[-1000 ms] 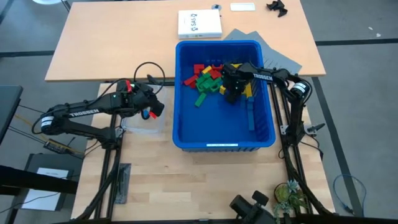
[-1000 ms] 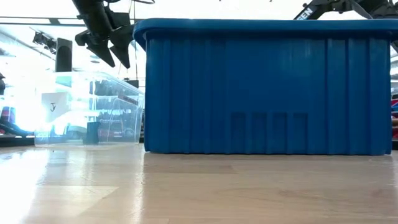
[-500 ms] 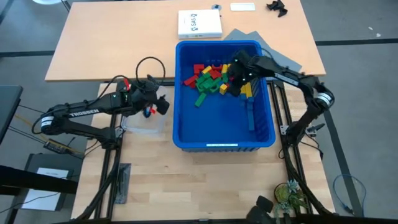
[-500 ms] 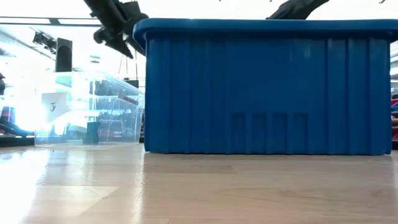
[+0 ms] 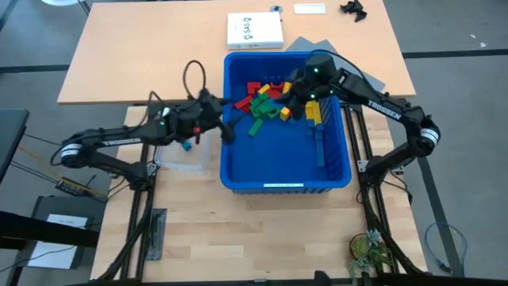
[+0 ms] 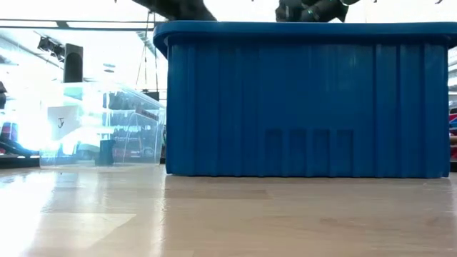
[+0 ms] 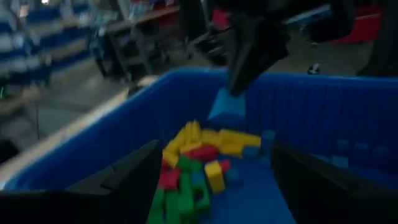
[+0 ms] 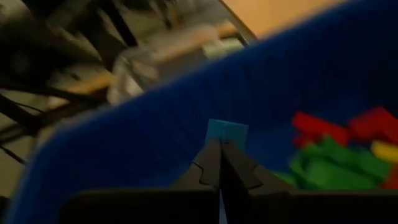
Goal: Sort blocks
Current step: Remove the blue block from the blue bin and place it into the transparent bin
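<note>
Moved: my left fingers [image 5: 226, 131] have swung from over the clear tub [image 5: 184, 159] to the near-left rim of the blue bin [image 5: 286, 181]; my right fingers [image 8: 219, 163] have risen off the pile.
Left fingers: spread wide, holding nothing, aimed into the bin.
Right fingers: pinched on a light blue block [image 8: 227, 132], lifted above the pile.
Blocks [image 5: 266, 103]: red, green, yellow and blue, heaped at the bin's far end.
Meaning: one block picked, judged ready to hand over; left arm comes in to take it.
</note>
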Controlling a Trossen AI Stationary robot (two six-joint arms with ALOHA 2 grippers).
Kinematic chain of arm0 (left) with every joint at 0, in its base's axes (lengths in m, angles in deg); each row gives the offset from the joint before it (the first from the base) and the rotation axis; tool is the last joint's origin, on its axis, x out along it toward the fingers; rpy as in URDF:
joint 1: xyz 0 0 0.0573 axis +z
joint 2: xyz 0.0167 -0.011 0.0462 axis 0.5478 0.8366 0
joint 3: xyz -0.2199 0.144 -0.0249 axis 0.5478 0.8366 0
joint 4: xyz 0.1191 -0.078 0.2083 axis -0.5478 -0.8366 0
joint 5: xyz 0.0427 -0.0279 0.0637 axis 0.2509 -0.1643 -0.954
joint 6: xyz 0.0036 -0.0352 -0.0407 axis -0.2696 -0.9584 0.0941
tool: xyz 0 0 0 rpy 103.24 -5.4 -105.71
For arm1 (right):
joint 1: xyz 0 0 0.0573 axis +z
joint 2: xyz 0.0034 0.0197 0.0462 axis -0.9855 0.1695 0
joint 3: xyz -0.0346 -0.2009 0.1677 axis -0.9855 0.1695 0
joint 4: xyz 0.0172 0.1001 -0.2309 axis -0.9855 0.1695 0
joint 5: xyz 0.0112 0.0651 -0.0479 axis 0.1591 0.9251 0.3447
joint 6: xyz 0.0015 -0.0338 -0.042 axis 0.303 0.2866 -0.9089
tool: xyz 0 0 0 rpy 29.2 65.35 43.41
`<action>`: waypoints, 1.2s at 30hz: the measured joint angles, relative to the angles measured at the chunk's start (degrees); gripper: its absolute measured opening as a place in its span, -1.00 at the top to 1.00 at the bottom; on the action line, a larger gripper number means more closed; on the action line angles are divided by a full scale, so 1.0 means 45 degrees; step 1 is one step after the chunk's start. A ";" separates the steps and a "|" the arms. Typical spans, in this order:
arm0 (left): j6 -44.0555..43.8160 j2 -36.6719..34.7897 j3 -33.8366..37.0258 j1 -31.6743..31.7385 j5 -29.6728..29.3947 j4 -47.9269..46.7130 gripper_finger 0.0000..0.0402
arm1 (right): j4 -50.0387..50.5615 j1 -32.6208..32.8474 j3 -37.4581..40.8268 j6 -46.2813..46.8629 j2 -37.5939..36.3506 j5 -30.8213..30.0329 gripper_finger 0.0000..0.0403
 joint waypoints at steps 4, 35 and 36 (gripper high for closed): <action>0.1873 0.1147 0.0005 -0.0433 -0.0336 0.2117 -0.53 | -0.1267 0.0469 -0.0005 0.0731 -0.0016 0.0367 1.00; 0.5589 0.3450 0.0000 -0.1183 -0.2272 0.6992 0.28 | -0.3296 0.2447 -0.0005 0.2250 0.0159 0.0000 0.98; 0.5475 0.3450 0.0000 -0.1196 -0.2298 0.6981 0.29 | -0.3312 0.2475 -0.0005 0.2248 0.0159 0.0017 0.97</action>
